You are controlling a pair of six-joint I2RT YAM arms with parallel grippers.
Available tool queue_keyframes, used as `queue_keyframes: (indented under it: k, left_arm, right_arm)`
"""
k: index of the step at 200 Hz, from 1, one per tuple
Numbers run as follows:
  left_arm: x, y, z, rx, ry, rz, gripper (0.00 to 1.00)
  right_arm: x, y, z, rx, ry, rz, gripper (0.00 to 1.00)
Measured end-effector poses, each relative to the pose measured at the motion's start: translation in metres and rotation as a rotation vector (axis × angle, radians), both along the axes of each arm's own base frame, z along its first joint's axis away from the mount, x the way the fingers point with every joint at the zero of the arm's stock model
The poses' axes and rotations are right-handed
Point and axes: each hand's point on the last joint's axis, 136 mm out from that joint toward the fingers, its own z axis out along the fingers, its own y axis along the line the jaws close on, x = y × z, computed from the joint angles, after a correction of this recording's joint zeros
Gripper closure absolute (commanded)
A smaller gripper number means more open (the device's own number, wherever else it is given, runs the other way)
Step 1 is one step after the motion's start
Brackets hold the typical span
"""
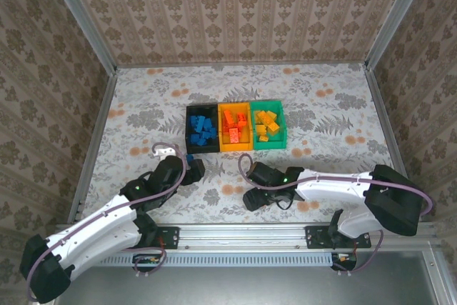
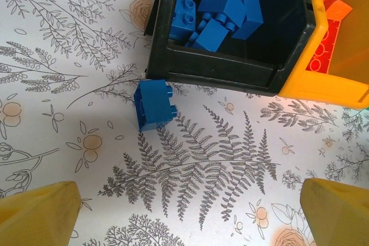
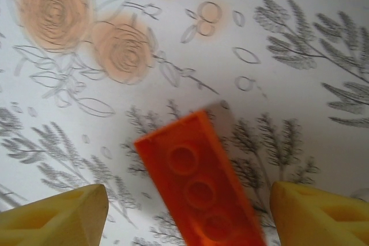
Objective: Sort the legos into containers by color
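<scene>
**Two strays outside the bins**

Setting: patterned walls around a floral tabletop.

Item 1. Three bins stand in a touching row mid-tabletop: black bin, orange-yellow bin and green bin. They hold blue, red-orange and yellow-orange bricks in that order. I judge the sorting nearly finished.

Item 2. Blue brick, on the tabletop just beside the black bin's near corner, outside the wall. My left pincer hangs over it, fully spread and empty. The brick lies ahead of the fingertips, which I read as a lined-up reach.

Item 3. Red-orange brick, flat, hollow underside up, near the arm bases and well apart from the bins. My right pincer straddles it with a finger on either side. It is spread and, as far as I can tell, not yet pinching. The fingers face the brick's long sides, the narrower span to grip. This brick belongs in the orange-yellow bin.
</scene>
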Motion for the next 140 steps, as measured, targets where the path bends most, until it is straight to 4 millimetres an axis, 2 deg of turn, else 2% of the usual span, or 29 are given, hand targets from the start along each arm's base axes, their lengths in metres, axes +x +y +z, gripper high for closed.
queue_keyframes:
  k: [37, 69, 115, 140]
  left_arm:
    - [0.001, 0.0, 0.0, -0.006, -0.001, 0.003, 0.0]
    - [-0.001, 0.001, -0.005, -0.001, 0.01, -0.001, 0.0]
    - [0.001, 0.0, -0.003, -0.011, 0.006, 0.001, 0.0]
    - [0.0, -0.001, -0.007, -0.003, 0.016, -0.002, 0.0]
  right_arm:
    - [0.002, -0.007, -0.01, -0.099, -0.02, 0.009, 0.32]
    - [0.004, -0.01, -0.013, -0.179, -0.051, 0.033, 0.47]
    - [0.007, -0.011, -0.012, -0.189, -0.072, 0.035, 0.66]
    - [0.008, -0.01, -0.01, -0.183, -0.078, 0.033, 0.7]
